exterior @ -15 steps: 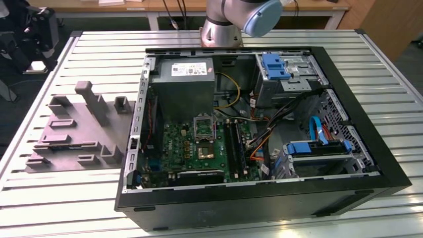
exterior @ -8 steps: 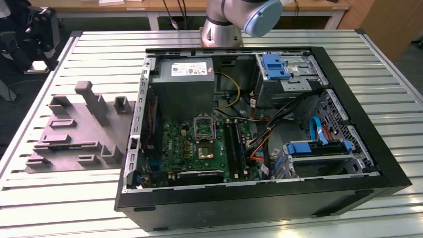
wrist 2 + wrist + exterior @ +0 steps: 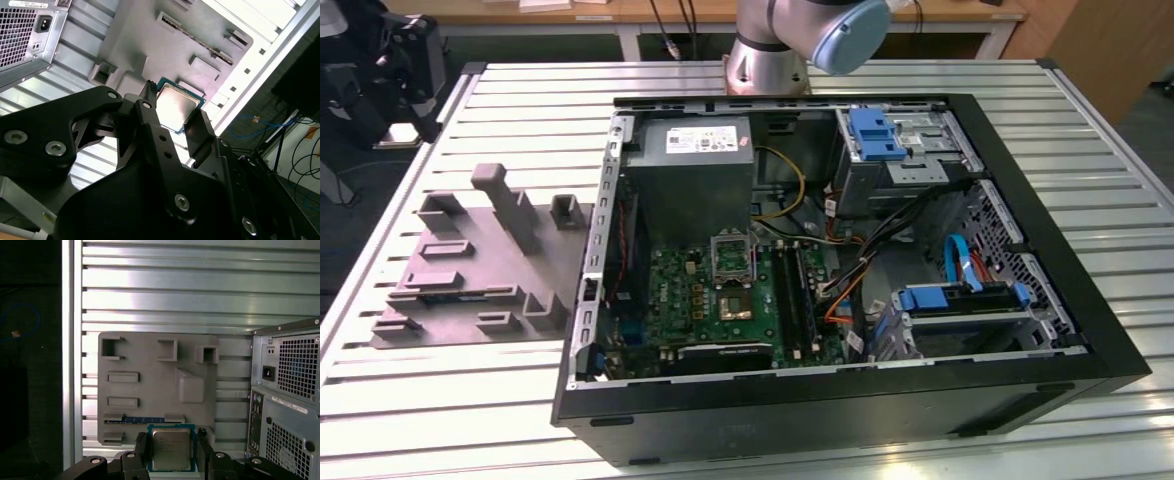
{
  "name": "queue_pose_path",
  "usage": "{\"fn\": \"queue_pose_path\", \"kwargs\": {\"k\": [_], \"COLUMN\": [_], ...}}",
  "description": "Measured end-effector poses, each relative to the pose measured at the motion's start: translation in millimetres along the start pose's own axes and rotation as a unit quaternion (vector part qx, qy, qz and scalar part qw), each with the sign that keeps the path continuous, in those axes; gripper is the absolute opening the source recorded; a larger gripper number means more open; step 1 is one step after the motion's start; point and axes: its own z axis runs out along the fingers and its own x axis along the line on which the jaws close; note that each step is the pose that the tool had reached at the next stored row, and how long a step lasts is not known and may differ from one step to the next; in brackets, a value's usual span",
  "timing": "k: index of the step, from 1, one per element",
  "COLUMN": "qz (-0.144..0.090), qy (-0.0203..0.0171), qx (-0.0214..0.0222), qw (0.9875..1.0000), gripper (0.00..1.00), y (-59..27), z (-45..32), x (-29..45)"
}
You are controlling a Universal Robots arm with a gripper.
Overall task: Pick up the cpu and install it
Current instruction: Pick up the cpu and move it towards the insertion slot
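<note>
The cpu (image 3: 171,449) is a small square chip with a silvery top and a green rim. It sits between the two black fingers (image 3: 141,446) of my gripper (image 3: 171,440), which is shut on its edges. In the second wrist view the cpu (image 3: 181,101) shows in the same grip of the gripper (image 3: 175,109). It hangs well above the grey moulded tray (image 3: 150,390), which lies on the slatted table. In the exterior view, the silver-framed socket (image 3: 731,249) lies on the green motherboard inside the open computer case (image 3: 827,410).
The grey tray (image 3: 467,270) lies at the exterior view's left of the case. Cables, a grey power supply (image 3: 694,170) and blue drive brackets (image 3: 874,135) crowd the case. The case's rear panel (image 3: 287,390) stands beside the tray. The arm's base (image 3: 767,60) is behind the case.
</note>
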Motion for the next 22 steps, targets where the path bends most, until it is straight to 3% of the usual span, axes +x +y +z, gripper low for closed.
{"fn": "queue_pose_path", "kwargs": {"k": [22], "qz": [0.000], "qy": [0.0001], "qx": [0.0000], "qw": [1.0000], "gripper": [0.47], "y": [0.0], "z": [0.0], "x": [-4.9]}}
